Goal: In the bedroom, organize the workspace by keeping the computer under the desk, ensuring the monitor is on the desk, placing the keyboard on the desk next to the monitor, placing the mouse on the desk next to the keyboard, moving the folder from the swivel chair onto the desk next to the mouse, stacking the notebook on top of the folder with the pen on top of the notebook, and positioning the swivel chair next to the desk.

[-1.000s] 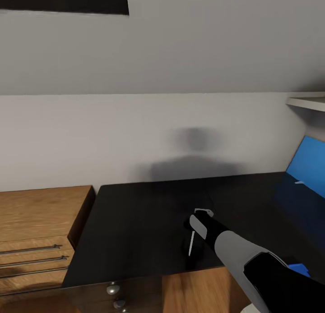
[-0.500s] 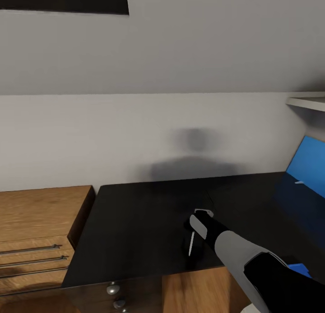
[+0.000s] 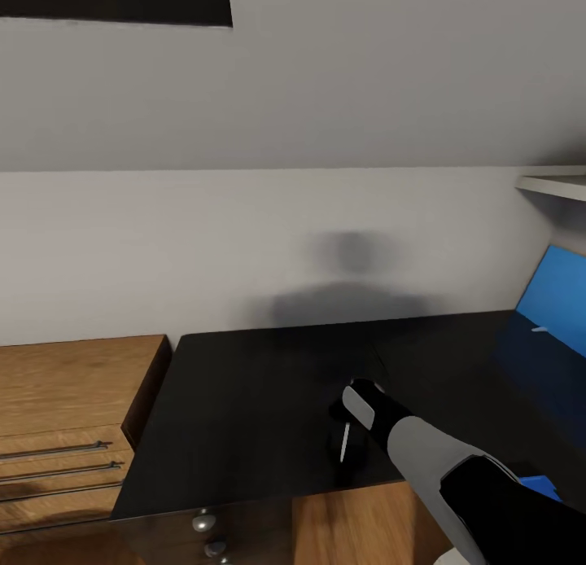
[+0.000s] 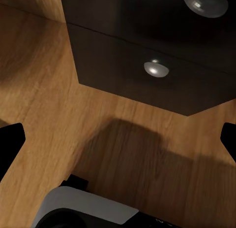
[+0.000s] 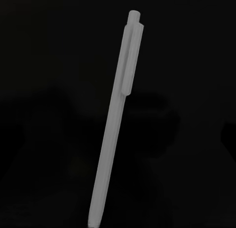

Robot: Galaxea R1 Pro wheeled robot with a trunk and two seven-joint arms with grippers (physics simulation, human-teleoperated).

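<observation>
the right tool (image 3: 345, 435) hangs low over the black table (image 3: 244, 402), near its front edge. the pen (image 3: 346, 440) lies on the table right under it. in the right wrist view the pen (image 5: 114, 124) is a long pale stick on the dark top, with its clip near one end. the tool's tips look like dim dark shapes far out to each side of the pen, so i think the tool is wide and holds nothing, but it is too dark to be sure.

the pen looks very light and hard. it is thin and round, so it can roll or slip away if one tip bumps it first. it lies flat on a shiny top, so there is not much to get under. i would pinch it across its middle, with the tips coming straight down on both sides. the clip may help to stop it rolling.

the left tool (image 4: 118, 134) hangs over the wooden floor (image 4: 59, 105), by the black drawer unit (image 4: 147, 46) with round shiny knobs. its dark tips sit far apart, so it is wide with nothing in it.

further out, a blue panel (image 3: 557, 296) stands at the right end of the table. a low wooden chest of drawers sits just beside the table's left end.
</observation>
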